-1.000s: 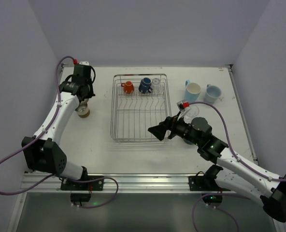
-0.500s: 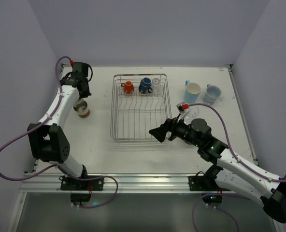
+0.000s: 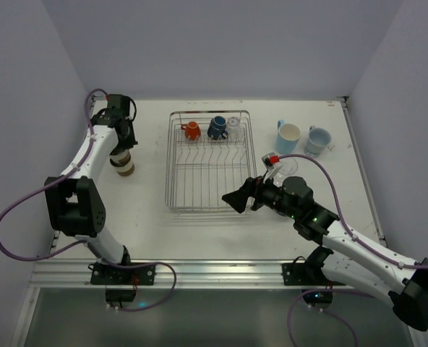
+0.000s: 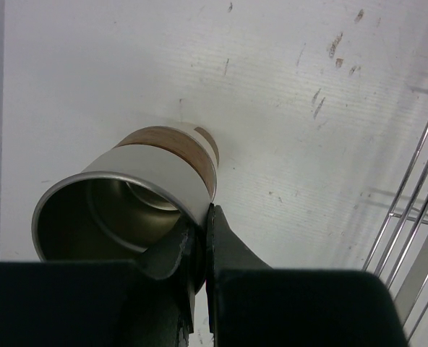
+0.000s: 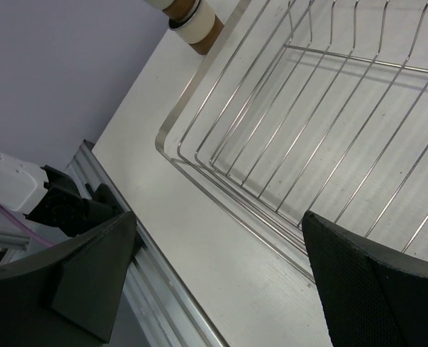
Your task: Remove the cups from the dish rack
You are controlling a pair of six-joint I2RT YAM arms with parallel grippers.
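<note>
Left pincer [image 4: 203, 217] is clamped on the rim of the cream-and-brown tumbler [image 4: 138, 184] — the wrist view shows one finger inside and one outside, while overhead it just sits left of the dish rack [image 3: 209, 160]. Right pincer [image 5: 220, 217] gapes wide apart at the rack's near corner — orange mug [image 3: 191, 131] and dark blue mug [image 3: 217, 128] sit in the far row.

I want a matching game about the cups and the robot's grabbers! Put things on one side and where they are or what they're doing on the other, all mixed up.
1. orange mug
2. tumbler
3. right gripper
4. pale blue mugs

A. rim pinched by the left gripper
B. on the table, right of the rack
C. in the rack's far row
D. open, by the rack's near corner

Pairs: 1-C, 2-A, 3-D, 4-B
</note>
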